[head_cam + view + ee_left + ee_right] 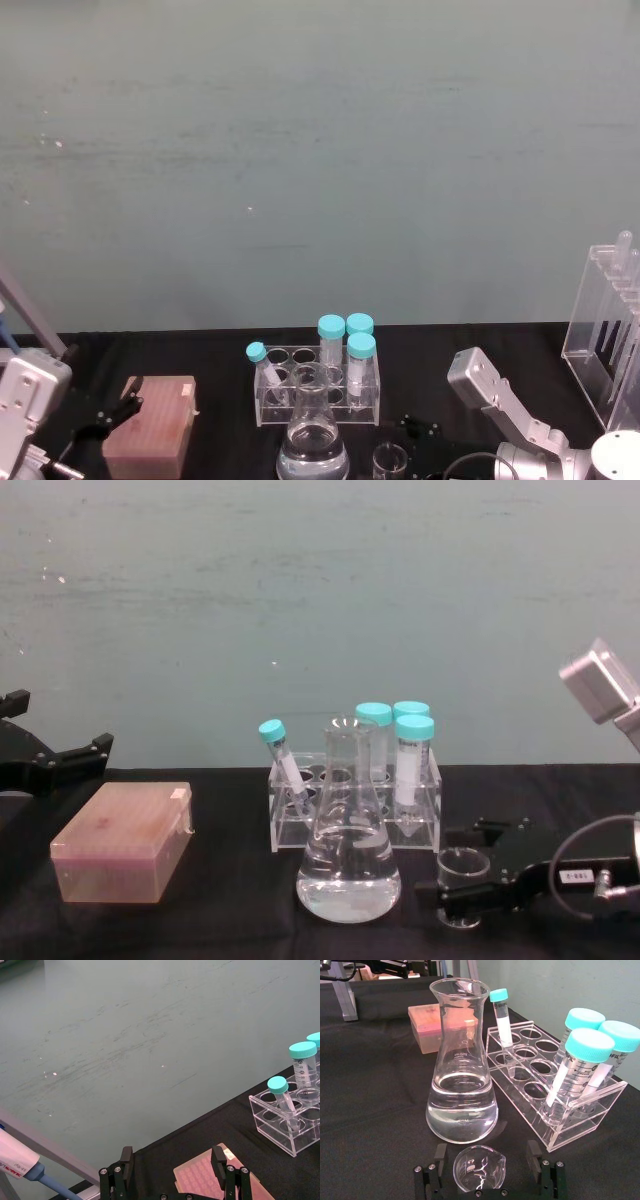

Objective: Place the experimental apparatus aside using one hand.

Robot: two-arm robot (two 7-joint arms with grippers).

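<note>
I see the small glass beaker (pixel 479 1172) upright between the open fingers of my right gripper (pixel 486 1154), not yet clamped; left gripper (pixel 172 1157), open, hangs well apart.

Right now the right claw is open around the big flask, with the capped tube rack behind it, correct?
Not quite: the right claw is open around the small beaker, not the flask, which stands next to it. The right wrist view shows this. The capped tube rack does stand behind the flask.
</note>
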